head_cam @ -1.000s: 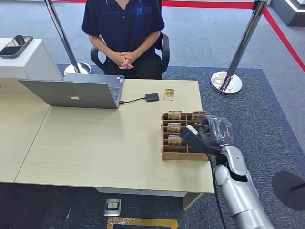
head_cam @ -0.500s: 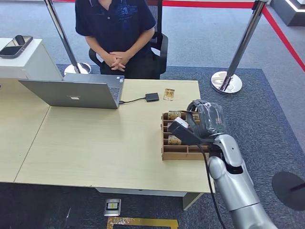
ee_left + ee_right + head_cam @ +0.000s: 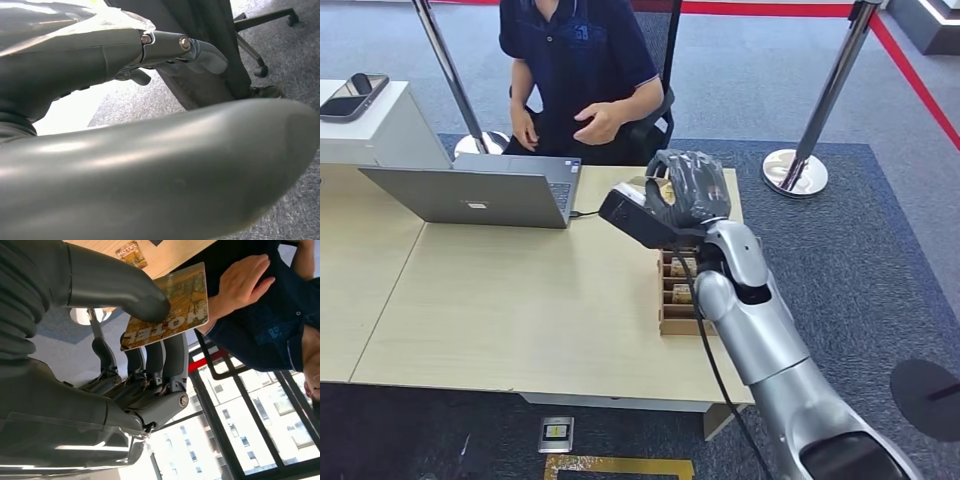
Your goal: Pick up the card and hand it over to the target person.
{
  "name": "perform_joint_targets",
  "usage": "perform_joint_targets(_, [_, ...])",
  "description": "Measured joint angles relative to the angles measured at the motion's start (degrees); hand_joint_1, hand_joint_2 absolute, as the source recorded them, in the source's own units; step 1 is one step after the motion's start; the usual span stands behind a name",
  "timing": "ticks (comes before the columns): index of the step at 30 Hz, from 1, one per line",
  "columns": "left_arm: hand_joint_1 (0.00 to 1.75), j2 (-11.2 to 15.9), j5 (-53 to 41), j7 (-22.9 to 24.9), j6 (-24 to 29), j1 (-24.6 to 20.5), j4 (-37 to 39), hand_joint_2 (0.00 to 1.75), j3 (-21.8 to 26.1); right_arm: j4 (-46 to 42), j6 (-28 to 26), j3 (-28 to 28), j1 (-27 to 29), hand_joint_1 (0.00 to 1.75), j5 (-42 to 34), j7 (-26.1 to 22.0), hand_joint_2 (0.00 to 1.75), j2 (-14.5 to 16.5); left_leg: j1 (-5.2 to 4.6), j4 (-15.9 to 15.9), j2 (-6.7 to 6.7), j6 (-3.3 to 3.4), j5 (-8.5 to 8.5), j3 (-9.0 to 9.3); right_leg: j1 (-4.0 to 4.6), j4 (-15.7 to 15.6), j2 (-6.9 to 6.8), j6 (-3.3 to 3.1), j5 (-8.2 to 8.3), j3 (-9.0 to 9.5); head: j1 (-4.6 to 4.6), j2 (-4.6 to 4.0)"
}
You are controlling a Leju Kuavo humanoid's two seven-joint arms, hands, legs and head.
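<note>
My right hand [image 3: 681,192] hangs above the far side of the desk [image 3: 509,300], stretched toward the seated person [image 3: 580,55]. In the right wrist view the thumb and fingers [image 3: 166,352] pinch a brown-and-gold card [image 3: 177,307] printed "HOTEL". The person's open hand [image 3: 241,285] is just past the card's far edge, and I cannot tell whether it touches. From the head view that hand [image 3: 599,125] is raised above the desk's far edge. My left hand [image 3: 113,55] hangs beside a chair base over the carpet, fingers extended, holding nothing.
A wooden card organizer [image 3: 671,322] with more cards sits under my right forearm. Another card [image 3: 132,252] lies flat on the desk. An open laptop [image 3: 471,195] stands at the far left of the desk, and a stanchion base [image 3: 795,172] stands at the right.
My right hand lifted from the organizer and swung forward and left toward the person, carrying the card. The person unclasped both hands and raised one toward it.
</note>
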Motion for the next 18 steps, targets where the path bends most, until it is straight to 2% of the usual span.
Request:
perform_joint_targets(7, [0.00,0.0,-0.5,0.4,-0.4,-0.2,0.1,0.00,-0.4,9.0,-1.3,-0.6,-2.7,1.34,2.5,4.9,1.75,1.3,0.01,0.0,-0.02,-0.01,0.08,-0.13,0.02,0.0,-0.13,-0.06,0.06,-0.10,0.00,0.00])
perform_joint_targets(11, [0.00,0.2,-1.1,0.1,-0.8,0.0,0.1,0.00,-0.8,11.6,-2.5,-1.4,-2.1,1.32,3.8,7.2,1.75,0.1,0.03,-0.1,-0.19,-0.01,0.08,-0.06,0.03,-0.1,-0.25,-0.04,0.02,0.04,0.00,0.00])
perform_joint_targets(18, [0.00,0.3,-1.8,-0.2,-1.2,0.0,0.1,0.00,-1.3,12.6,-2.6,-2.8,-1.0,1.29,3.8,7.6,1.75,-1.4,0.03,0.0,-0.31,0.01,0.04,-0.03,0.03,-0.1,-0.31,0.00,-0.02,0.10,0.00,0.00])
